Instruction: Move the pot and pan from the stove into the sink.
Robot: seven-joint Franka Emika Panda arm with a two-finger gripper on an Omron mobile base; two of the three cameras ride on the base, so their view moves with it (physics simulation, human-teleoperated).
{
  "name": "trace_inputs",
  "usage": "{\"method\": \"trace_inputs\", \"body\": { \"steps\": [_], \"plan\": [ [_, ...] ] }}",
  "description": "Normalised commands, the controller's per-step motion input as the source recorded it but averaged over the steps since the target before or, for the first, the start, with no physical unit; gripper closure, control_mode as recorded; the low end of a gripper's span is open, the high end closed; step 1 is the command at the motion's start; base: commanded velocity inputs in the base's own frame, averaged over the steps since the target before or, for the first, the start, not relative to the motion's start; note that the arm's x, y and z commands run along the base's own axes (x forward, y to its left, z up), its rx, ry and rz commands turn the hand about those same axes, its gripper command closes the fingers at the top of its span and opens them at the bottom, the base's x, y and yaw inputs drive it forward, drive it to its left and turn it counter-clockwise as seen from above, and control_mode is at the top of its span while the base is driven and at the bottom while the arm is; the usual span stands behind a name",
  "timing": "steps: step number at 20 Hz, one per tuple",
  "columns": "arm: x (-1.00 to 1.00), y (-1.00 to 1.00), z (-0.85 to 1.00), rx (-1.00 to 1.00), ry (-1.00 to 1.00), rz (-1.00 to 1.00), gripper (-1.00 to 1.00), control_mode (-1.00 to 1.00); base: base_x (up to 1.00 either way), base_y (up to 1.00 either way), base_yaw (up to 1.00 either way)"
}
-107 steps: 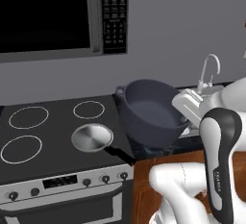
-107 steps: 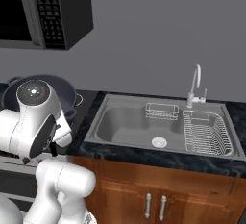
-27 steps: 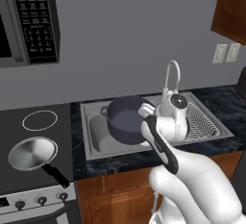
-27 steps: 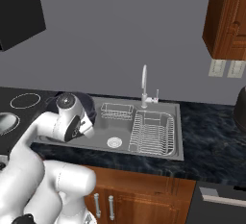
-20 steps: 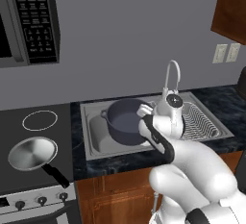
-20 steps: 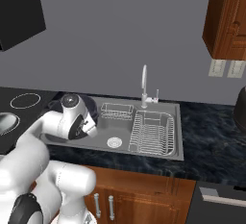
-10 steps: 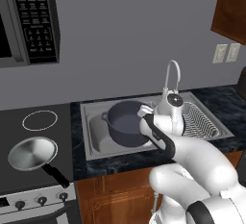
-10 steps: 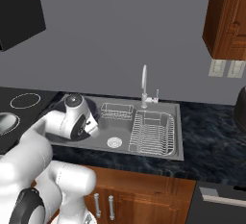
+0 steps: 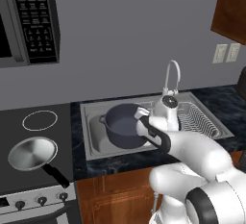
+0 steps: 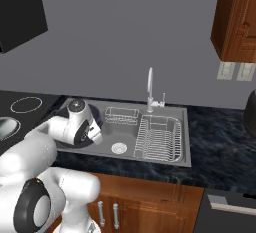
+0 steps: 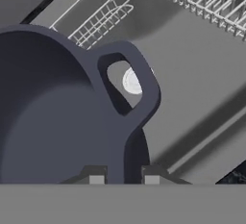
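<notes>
Pot (image 9: 123, 126) is held down inside the sink (image 9: 93, 143), its rim pinched tight by the gripper (image 11: 124, 174), so it can be set down. Left of the sink, the pan (image 9: 31, 153) waits on the stove (image 9: 29, 180).

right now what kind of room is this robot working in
A home kitchen, rendered rather than real. A steel sink with a gooseneck faucet sits in a dark counter beside a black glass stove, with a microwave overhead.
</notes>
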Motion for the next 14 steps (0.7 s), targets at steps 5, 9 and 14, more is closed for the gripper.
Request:
{"method": "trace_inputs", "body": {
  "steps": [5, 9, 14],
  "plan": [
    [0.35, 0.19, -0.27, -0.01, 0.00, -0.03, 1.00, -1.00, 0.00, 0.00, 0.00],
    [0.30, 0.14, -0.33, -0.02, 0.00, -0.02, 1.00, -1.00, 0.00, 0.00, 0.00],
    [0.25, 0.01, -0.40, -0.02, -0.03, 0.00, 1.00, -1.00, 0.00, 0.00, 0.00]
  ]
}}
